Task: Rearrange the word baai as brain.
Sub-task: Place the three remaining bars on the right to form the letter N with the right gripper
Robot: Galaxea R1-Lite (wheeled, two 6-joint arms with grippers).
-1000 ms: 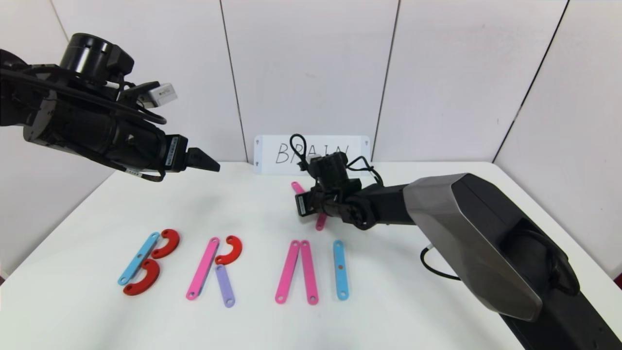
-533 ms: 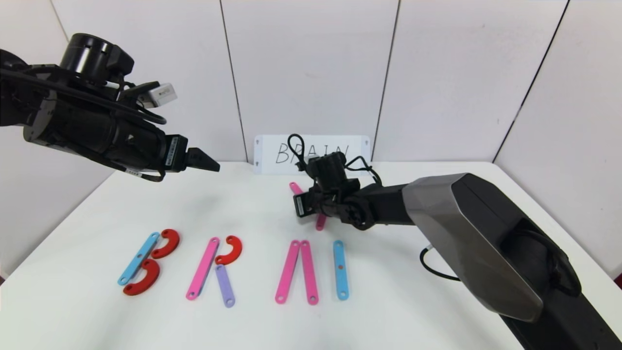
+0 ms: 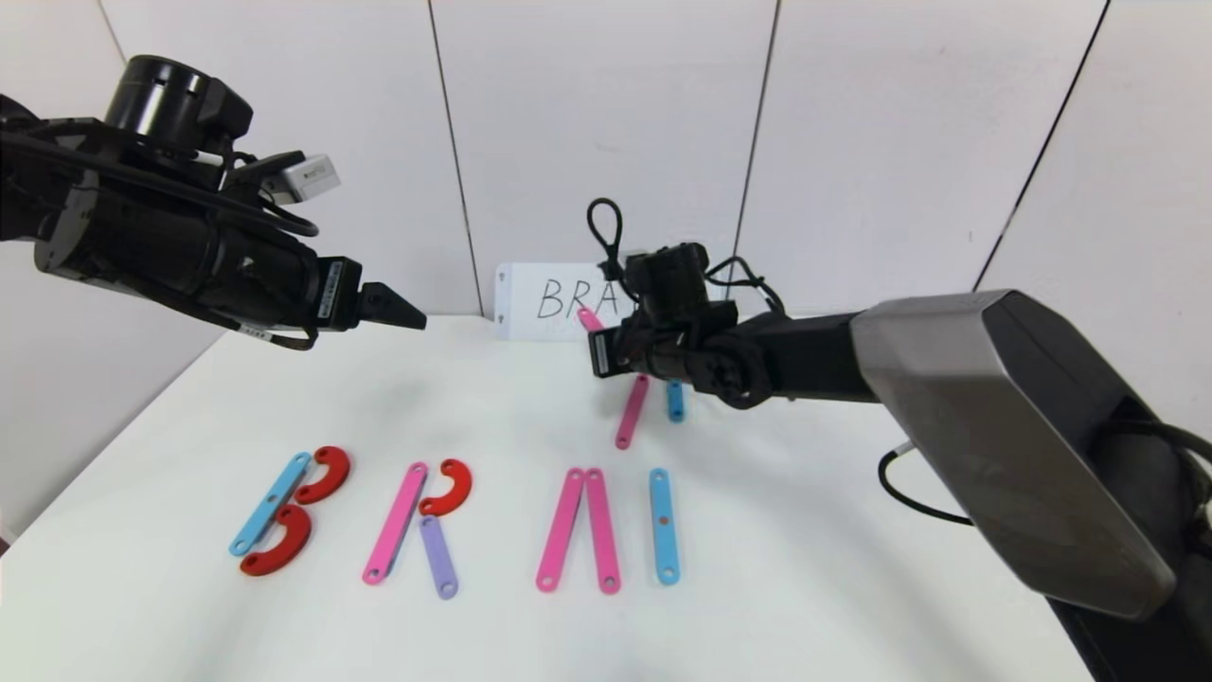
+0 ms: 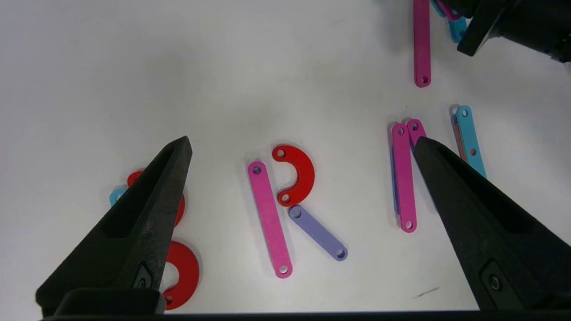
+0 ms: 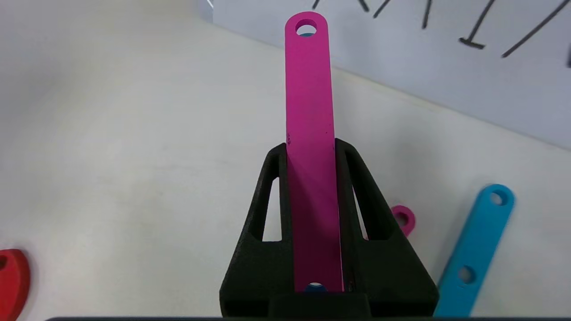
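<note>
1. Right gripper [image 5: 312, 147] is clamped on a pink strip [image 5: 308, 111], raised above the counter [image 3: 805, 530] at the back, near the white card [image 3: 540, 298].
2. The strip's long axis runs straight out from the jaws.
3. Letter row B, R, A, I lies nearer the robot; the free slot for N is right of the blue I strip [image 3: 664, 526].
4. Left gripper [image 4: 303, 151] hangs over the row, jaws apart, empty.
5. Judgement: the right arm is nearer the slot.

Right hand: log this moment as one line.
right hand: shut on pink strip, raised near white card | left hand: open, idle above letters | N unbuilt
</note>
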